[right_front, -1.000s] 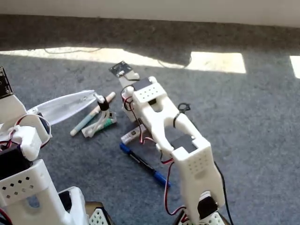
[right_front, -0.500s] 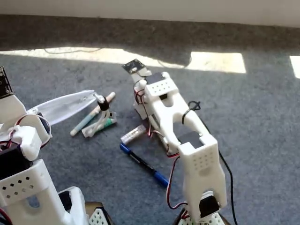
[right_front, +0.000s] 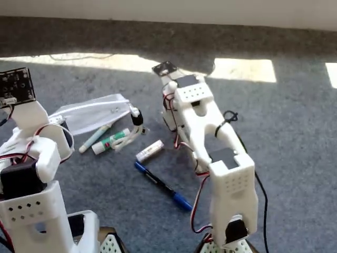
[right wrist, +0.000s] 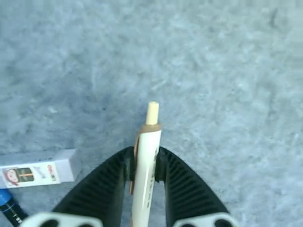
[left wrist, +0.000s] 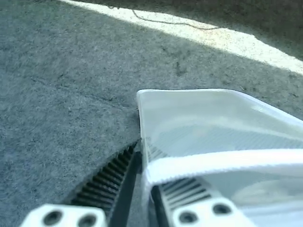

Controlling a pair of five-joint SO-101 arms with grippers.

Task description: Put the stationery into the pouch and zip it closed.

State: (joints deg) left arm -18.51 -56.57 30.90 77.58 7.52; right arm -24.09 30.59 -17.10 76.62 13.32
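You're on a grey carpeted surface (right_front: 295, 132), w/ bright sun patches (right_front: 247, 69) along the far side. A thin cable (right_front: 79, 56) lies across one patch, and a pale wall strip (right_front: 210, 10) runs beyond.

The high view gives you the layout. The clear pouch (right_front: 92, 112) lies by the left arm (right_front: 31, 174), its black zip pull (right_front: 138, 119) at the end toward the right arm (right_front: 210, 132). A green marker (right_front: 113, 140) and a teal-and-white pen (right_front: 96, 137) lie at the pouch's near edge. The eraser (right_front: 150, 150) and blue pen (right_front: 162, 186) lie nearer, btw the arms.

Writing: the eraser (right wrist: 38, 172) has a printed sleeve w/ a small picture and red marks, too small to make out. The marker's barrel print is likewise unreadable.

Wrist views give you the grips up close. The left end effector (left wrist: 142, 153) is nearly closed, jaws pinching the pouch (left wrist: 213, 127) at its edge. The right end effector (right wrist: 144, 156) is clamped on a cream pen (right wrist: 150, 120), whose tip sticks out past the fingers, over bare carpet. The eraser and the blue pen's end (right wrist: 9, 208) are close by.
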